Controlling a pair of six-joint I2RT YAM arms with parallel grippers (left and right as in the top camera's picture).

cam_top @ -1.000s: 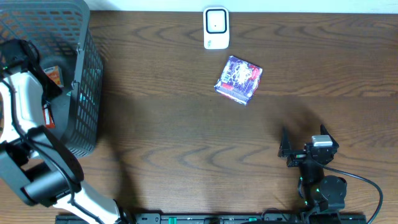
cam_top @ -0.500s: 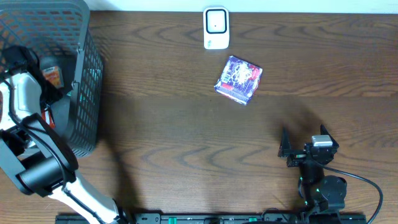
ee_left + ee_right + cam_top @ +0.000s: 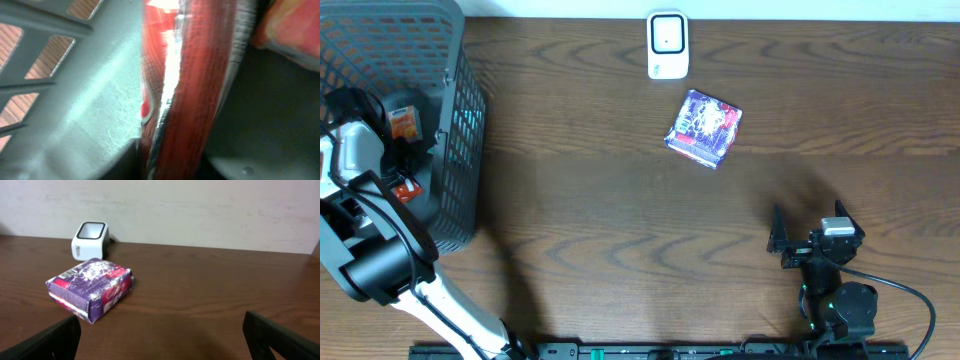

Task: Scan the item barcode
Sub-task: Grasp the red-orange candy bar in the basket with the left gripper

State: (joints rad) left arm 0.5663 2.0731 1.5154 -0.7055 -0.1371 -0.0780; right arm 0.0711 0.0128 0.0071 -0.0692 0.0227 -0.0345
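Observation:
My left arm [image 3: 345, 150] reaches down into the grey mesh basket [image 3: 460, 120] at the far left. In the left wrist view, my left gripper [image 3: 175, 162] is shut on a thin red packet [image 3: 200, 85], which stands on edge against the basket wall. The white barcode scanner [image 3: 667, 45] sits at the table's back edge, and the right wrist view shows the scanner [image 3: 90, 240] too. A purple box [image 3: 705, 127] lies just in front of it. My right gripper [image 3: 808, 222] rests open near the front right, facing the purple box [image 3: 92, 290] with nothing between its fingers.
An orange packet [image 3: 402, 122] lies in the basket beside the red packet [image 3: 408, 187]. The same orange packet [image 3: 290, 25] shows at the top right of the left wrist view. A pale wall [image 3: 200, 210] stands behind the scanner.
My left gripper has closed around the red packet in the basket, and the left arm shifted slightly. The right arm, scanner and purple box have not moved.

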